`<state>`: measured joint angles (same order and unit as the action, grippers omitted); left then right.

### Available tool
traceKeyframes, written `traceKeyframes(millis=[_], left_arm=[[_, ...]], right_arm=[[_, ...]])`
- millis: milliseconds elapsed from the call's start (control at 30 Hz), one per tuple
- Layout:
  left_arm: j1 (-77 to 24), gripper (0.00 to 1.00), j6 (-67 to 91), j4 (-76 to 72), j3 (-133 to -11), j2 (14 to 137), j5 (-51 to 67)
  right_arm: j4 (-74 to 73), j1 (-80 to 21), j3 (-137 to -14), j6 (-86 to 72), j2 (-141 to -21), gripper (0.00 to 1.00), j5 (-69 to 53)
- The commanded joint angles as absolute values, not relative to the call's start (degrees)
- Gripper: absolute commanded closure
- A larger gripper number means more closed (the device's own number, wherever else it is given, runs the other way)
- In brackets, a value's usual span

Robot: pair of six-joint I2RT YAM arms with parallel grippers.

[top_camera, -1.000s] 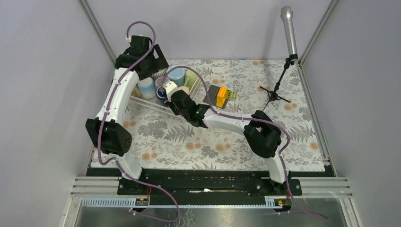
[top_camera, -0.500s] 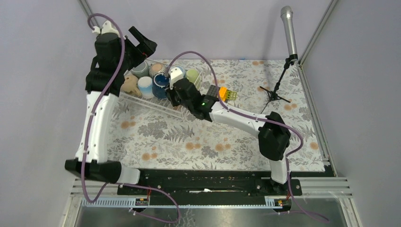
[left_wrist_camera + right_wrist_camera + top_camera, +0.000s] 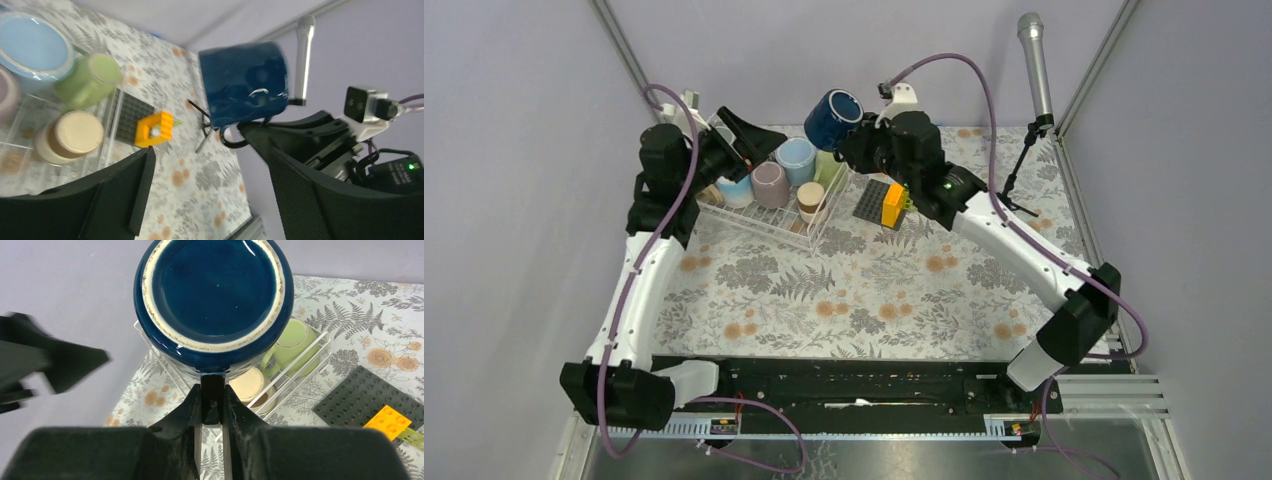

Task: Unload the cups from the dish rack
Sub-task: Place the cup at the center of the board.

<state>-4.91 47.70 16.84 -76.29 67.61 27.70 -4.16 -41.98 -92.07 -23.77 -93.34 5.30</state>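
We see the right gripper [image 3: 212, 395] pinching the handle of the navy mug [image 3: 832, 118], which is held aloft on its side above the right end of the rack [image 3: 764, 225], base turned to the wrist camera; the left gripper [image 3: 759, 135] hangs over the rack's far left, jaws spread wide and empty. The other mugs [image 3: 769, 183], light blue, mauve, green and tan among them, sit in the rack; a studded plate [image 3: 871, 197] and yellow block [image 3: 892, 205] lie just beside it.

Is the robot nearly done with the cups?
No. No cup stands on the table. The right gripper holds the navy mug by its handle, above the dish rack. At least the light blue mug, mauve mug, pale green mug and tan mug wait in it; the left gripper is open.
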Motion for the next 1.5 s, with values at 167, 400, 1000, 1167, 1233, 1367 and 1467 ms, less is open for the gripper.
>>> traceKeyframes(millis=[167,400,1000,1167,1233,1367,1467], left_arm=[[-4.0,0.16,79.1,-41.8,-56.4,72.9,46.8],[-5.0,0.19,95.4,-68.2,-52.2,79.1,46.1],[-9.2,0.21,87.1,-54.4,-56.0,81.6,45.6],[-9.3,0.21,85.5,-51.9,-56.2,81.3,45.5],[-9.5,0.21,86.3,-53.1,-56.6,81.8,45.5],[-10.5,0.21,90.7,-60.3,-57.6,83.5,45.2],[-11.2,0.23,94.6,-66.2,-58.2,85.1,44.7]], right_arm=[[1.3,-38.5,-88.7,-33.5,-83.8,1.0,-3.6],[4.7,-36.6,-86.0,-39.4,-82.6,1.0,-9.3],[8.4,-35.4,-80.4,-43.3,-77.9,1.0,-8.2],[8.9,-35.4,-80.3,-43.3,-77.7,1.0,-8.9],[9.6,-35.4,-80.3,-44.1,-78.2,1.0,-10.4],[11.7,-35.4,-79.8,-46.5,-78.9,1.0,-13.4],[13.4,-35.4,-79.4,-48.1,-79.1,1.0,-15.4]])
